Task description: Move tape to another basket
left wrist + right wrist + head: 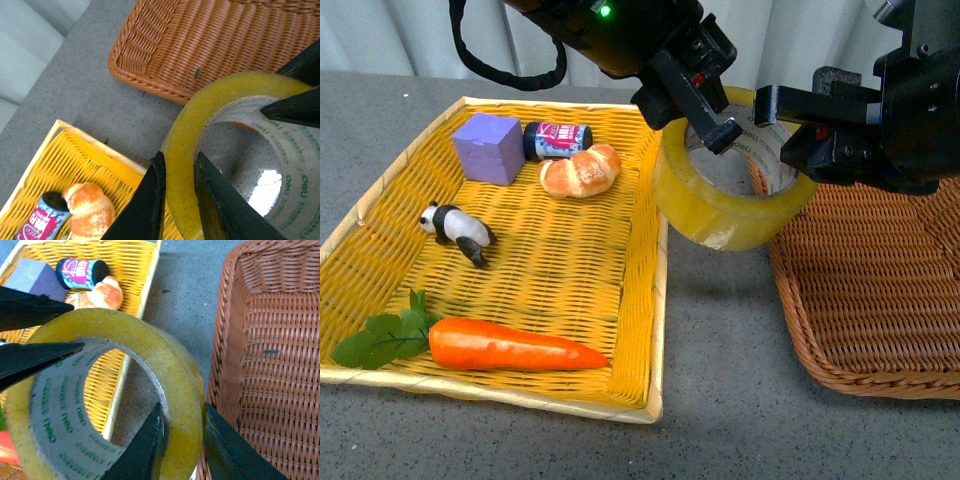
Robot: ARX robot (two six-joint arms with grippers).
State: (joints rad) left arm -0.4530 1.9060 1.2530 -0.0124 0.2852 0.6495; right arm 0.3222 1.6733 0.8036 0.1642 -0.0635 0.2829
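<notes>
The tape, a wide yellowish roll with a white printed core, hangs in the air over the grey gap between the yellow tray and the brown wicker basket. My left gripper is shut on its left wall, one finger inside the core, one outside. My right gripper is closing on its right wall the same way. In the left wrist view the jaws pinch the tape wall. In the right wrist view the jaws are around the tape wall next to the basket's rim.
The yellow woven tray at left holds a purple block, a small can, a croissant, a panda figure and a carrot. Grey tabletop lies between tray and basket.
</notes>
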